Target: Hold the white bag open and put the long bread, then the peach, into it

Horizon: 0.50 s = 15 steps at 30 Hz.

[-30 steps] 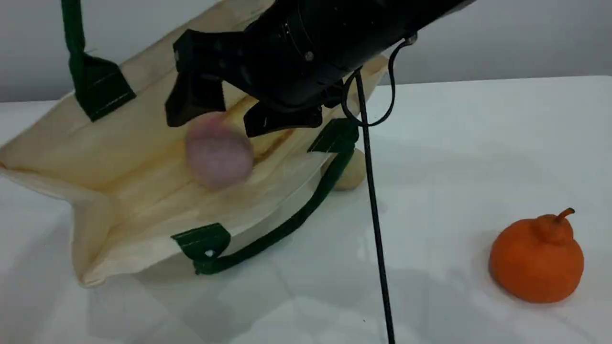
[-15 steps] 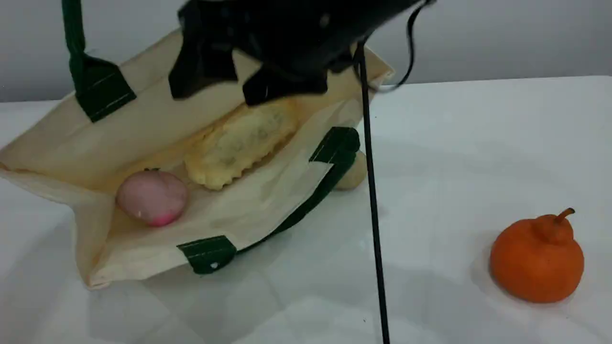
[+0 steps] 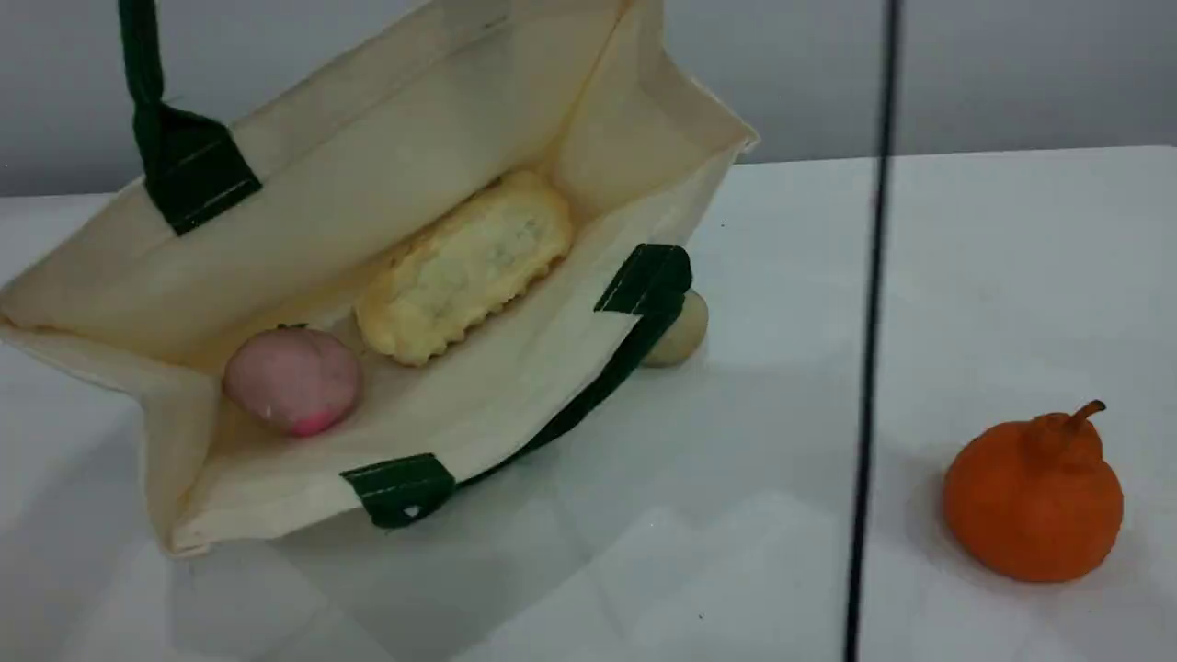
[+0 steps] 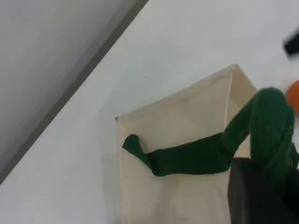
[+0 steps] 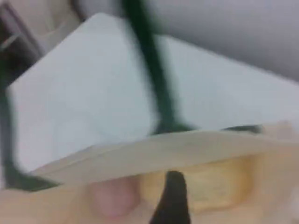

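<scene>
The white bag (image 3: 303, 184) lies tilted on the table with its mouth wide open. Its upper green handle (image 3: 140, 55) runs taut out of the top of the scene view. In the left wrist view my left gripper (image 4: 261, 179) is shut on that handle (image 4: 196, 156), above the bag (image 4: 182, 116). The long bread (image 3: 464, 267) lies inside the bag, pale side up. The peach (image 3: 292, 380) rests beside it near the bag's mouth. My right gripper is out of the scene view. Its blurred wrist view shows one dark fingertip (image 5: 172, 198) above the bread (image 5: 210, 186) and the peach (image 5: 114, 198), holding nothing.
A beige ball (image 3: 682, 333) sits behind the bag's lower handle (image 3: 588, 405). A large orange stemmed fruit (image 3: 1034, 501) stands at the right front. A thin black cable (image 3: 869, 368) hangs down across the right half of the scene view.
The peach dropped from my right gripper into the bag and came to rest beside the bread. The right arm then rose out of the scene view; its cable shifted right.
</scene>
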{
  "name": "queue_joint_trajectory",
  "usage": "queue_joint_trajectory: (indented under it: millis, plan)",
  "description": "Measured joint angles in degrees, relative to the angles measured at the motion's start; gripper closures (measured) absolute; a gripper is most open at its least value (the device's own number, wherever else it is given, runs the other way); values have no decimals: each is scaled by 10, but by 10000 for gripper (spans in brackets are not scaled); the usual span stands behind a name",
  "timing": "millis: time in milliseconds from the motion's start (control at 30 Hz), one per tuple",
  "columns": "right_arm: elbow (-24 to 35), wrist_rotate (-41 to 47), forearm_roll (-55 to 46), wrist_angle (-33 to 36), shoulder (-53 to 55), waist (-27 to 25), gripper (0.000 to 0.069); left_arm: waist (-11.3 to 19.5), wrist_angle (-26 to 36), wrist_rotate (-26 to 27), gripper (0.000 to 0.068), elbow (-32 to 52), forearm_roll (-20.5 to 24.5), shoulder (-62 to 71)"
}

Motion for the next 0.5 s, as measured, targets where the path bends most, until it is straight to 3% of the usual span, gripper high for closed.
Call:
queue_joint_trajectory:
  millis: [300, 500]
  plan:
    - [0, 0, -15, 0, 1, -137, 113, 0, 0, 0, 591, 0, -1, 0]
    - [0, 0, -20, -1, 1, -178, 113, 0, 0, 0, 591, 0, -1, 0]
